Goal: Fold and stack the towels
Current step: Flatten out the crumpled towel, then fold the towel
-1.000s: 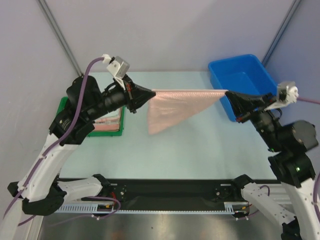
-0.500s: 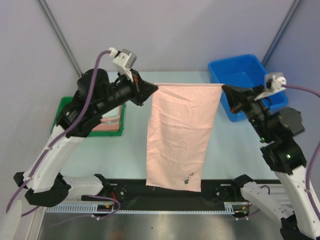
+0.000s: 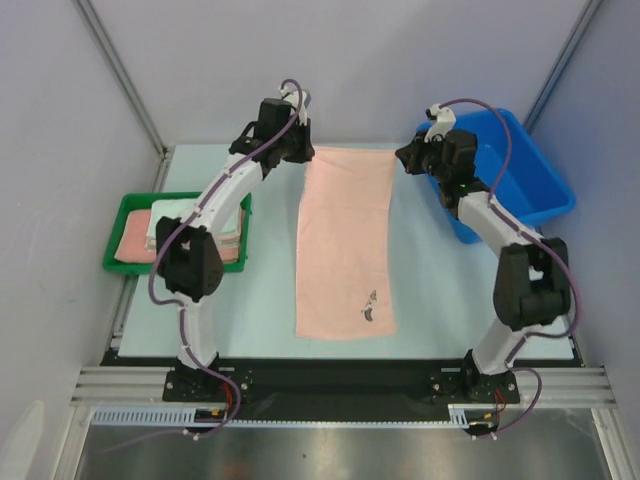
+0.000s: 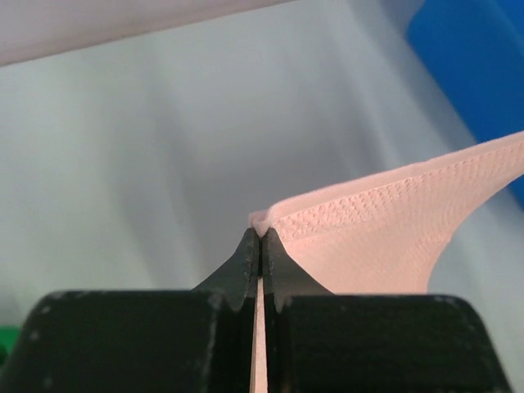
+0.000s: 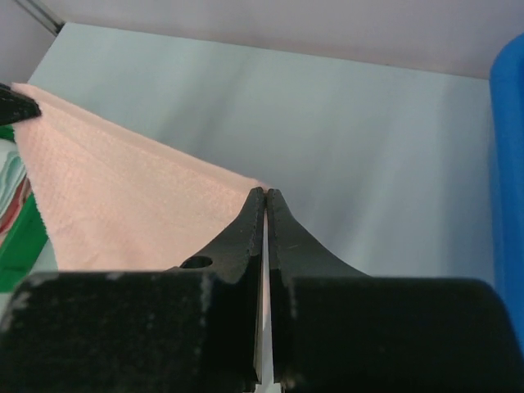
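Mostly, skew risk: if the arms bring the far edge back at unequal pace, the salmon-pink towel (image 3: 345,250) would likely fold crooked (corners off).
slip risk: each grip takes only a thin corner, so a sharp tug could pull the cloth free; dragging low could bunch it.
left gripper (image 4: 259,237): jaws pressed together on the towel's far left corner.
right gripper (image 5: 266,192): jaws pressed together on the towel's far right corner.
towel's place: stretched between the grippers, its far corners held well above the table.
green tray (image 3: 112,262): left of the towel, apart from it; holds folded towels (image 3: 150,235), pink and white.
blue bin (image 3: 545,190): right of the towel's far end; no cloth shows inside.
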Robot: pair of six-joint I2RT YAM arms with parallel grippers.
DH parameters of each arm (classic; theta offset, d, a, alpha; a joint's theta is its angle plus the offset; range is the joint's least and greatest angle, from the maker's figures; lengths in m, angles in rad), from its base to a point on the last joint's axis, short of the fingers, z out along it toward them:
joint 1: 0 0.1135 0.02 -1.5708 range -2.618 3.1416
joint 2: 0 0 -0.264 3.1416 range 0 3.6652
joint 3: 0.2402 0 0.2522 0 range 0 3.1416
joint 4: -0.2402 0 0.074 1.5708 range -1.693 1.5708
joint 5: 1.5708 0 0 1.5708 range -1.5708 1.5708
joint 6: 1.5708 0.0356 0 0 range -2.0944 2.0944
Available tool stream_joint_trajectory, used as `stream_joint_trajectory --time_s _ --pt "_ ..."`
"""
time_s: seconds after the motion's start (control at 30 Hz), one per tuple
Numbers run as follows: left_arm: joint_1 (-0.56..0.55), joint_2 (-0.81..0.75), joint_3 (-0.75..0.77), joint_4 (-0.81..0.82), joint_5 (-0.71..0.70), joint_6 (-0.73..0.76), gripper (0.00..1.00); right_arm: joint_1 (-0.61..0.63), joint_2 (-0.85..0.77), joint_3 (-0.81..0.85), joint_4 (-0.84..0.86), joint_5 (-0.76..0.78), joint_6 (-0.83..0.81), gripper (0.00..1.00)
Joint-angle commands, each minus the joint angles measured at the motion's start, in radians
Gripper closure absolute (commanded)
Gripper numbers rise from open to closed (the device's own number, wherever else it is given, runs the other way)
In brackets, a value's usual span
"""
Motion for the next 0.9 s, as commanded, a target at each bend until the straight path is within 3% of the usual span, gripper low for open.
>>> stream_joint_trajectory --time_s 0.0,0.17,0.47,0.57,0.87 --pt "0.044 0.123 0.231 0.065 0.027 0.083 1.0 -0.026 0.155 0.139 0.217 -0.111 -0.035 1.0" --pt "0.075 0.298 0.335 0.071 0.067 0.088 1.0 -0.046 0.321 0.231 0.251 -0.145 -0.037 1.0" --pt "0.075 0.226 0.149 0.128 0.05 0.139 1.0 -0.048 0.318 0.163 0.254 -0.194 -0.035 1.0" --pt "0.069 0.142 0.039 0.119 0.046 0.14 1.0 -0.043 0.239 0.101 0.197 -0.177 -0.032 1.0" --pt "0.012 -0.2 -0.479 0.202 0.061 0.094 1.0 0.015 -0.07 -0.233 0.066 -0.076 0.009 1.0"
